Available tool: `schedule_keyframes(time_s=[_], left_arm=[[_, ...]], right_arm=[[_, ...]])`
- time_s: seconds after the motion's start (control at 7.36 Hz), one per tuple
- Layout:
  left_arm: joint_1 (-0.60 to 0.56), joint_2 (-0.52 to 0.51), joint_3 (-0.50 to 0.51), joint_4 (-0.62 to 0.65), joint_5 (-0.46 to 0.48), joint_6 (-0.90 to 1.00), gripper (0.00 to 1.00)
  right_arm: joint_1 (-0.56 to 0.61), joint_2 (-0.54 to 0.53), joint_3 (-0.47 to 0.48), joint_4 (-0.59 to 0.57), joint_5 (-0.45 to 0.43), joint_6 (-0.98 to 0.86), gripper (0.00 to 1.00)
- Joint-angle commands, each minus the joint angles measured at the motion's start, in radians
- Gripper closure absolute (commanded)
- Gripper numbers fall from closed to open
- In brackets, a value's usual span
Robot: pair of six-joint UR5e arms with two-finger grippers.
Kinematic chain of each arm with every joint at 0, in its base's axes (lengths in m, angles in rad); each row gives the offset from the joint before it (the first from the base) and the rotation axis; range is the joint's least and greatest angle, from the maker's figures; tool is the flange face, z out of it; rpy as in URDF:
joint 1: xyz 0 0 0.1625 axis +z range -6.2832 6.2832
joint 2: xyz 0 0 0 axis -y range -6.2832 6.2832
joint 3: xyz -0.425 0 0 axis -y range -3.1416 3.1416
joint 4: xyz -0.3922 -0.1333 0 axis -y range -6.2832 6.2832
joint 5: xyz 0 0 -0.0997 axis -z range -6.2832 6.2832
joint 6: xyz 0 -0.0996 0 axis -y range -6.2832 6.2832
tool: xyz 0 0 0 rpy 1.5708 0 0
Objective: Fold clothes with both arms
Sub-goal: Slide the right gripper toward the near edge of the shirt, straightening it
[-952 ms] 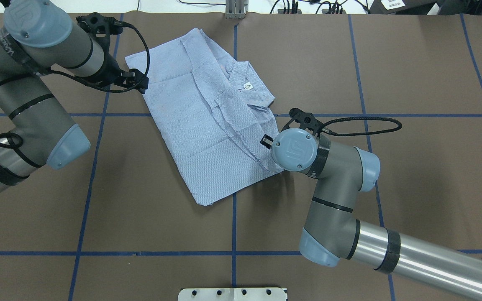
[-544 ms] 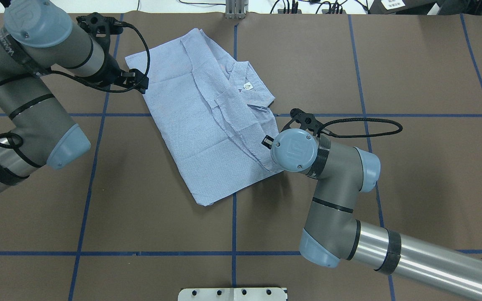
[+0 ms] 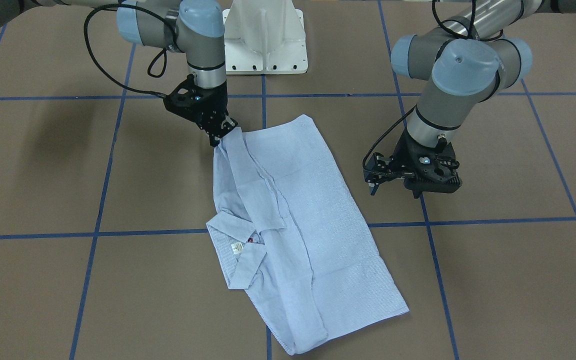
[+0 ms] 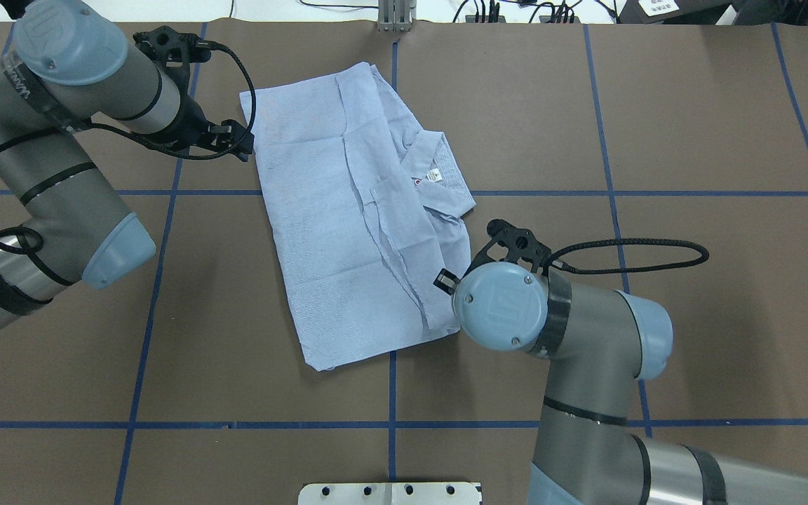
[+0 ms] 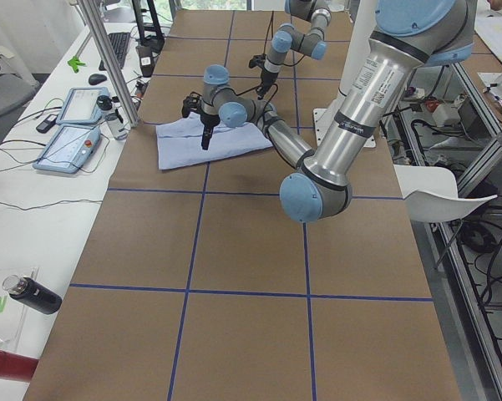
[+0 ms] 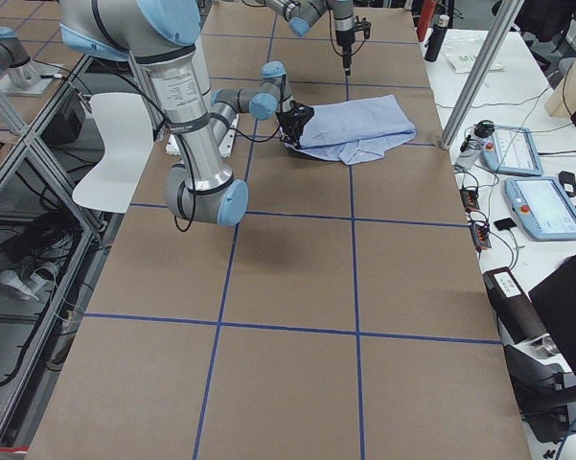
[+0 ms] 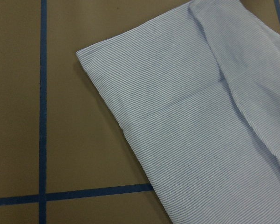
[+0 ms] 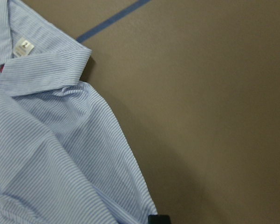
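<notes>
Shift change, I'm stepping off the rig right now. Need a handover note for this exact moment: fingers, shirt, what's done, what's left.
Right gripper: fingers look shut on the shirt, at its edge on the robot's right, a bit nearer the robot than the collar.
Left gripper: beside the opposite edge, not seen holding cloth; it is open.
Shirt: lifted at the edge by the right gripper, the rest on the table, lying at a slant, collar and neck label facing up.
Done: folded into a long panel, no sleeve hanging out.
Left: pull the shirt straighter and release, then probably a fold across its length.
</notes>
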State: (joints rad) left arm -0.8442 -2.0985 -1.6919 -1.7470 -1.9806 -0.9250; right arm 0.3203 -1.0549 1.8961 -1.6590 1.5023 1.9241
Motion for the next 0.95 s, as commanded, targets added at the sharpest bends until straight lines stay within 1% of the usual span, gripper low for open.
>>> schedule_keyframes(time_s=[0.0,0.27,0.41,0.54,0.68,0.82], left_arm=[[0.002,0.000,0.000,0.000,0.000,-0.003,0.00],[0.004,-0.003,-0.003,-0.002,0.000,-0.023,0.00],[0.004,-0.002,-0.011,-0.002,0.000,-0.023,0.00],[0.004,-0.002,-0.015,0.000,0.000,-0.023,0.00],[0.004,-0.002,-0.017,-0.002,0.000,-0.023,0.00],[0.005,0.000,-0.017,0.000,0.000,-0.023,0.00]], right_arm=[[-0.089,-0.033,0.055,-0.031,-0.059,0.052,1.00],[-0.110,-0.042,0.061,-0.030,-0.076,0.065,1.00],[-0.104,-0.043,0.064,-0.034,-0.067,0.043,0.24],[-0.080,-0.024,0.070,-0.059,-0.062,-0.059,0.00],[-0.019,-0.005,0.072,-0.062,-0.024,-0.174,0.00],[0.062,0.027,0.063,-0.071,0.063,-0.263,0.00]])
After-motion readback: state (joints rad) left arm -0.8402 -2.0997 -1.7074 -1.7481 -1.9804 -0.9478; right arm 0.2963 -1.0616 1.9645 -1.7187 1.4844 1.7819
